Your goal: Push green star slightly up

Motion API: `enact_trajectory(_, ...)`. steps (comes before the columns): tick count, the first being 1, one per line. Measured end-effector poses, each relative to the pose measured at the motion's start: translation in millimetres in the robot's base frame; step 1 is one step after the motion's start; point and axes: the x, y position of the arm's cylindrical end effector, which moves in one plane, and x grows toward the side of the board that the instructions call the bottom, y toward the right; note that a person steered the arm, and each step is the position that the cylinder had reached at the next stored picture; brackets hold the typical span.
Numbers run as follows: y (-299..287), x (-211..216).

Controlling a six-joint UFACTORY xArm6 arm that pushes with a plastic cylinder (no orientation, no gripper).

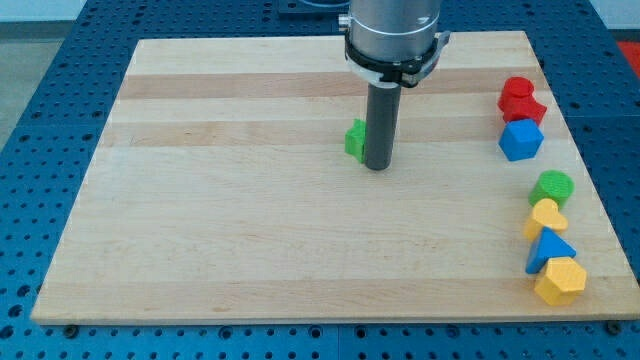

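Note:
The green star (355, 139) lies near the middle of the wooden board (250, 220), a little above centre. The dark rod hides its right half, so only its left part shows. My tip (377, 166) rests on the board just right of the star and slightly below it, touching or almost touching it.
A column of blocks stands along the view's right edge: two red blocks (520, 98), a blue cube (520, 140), a green cylinder (553, 186), a yellow heart (546, 217), a blue triangle (550, 248) and a yellow hexagon (561, 281).

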Motion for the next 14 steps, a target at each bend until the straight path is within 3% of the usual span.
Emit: enact_trajectory(14,-19,-31)
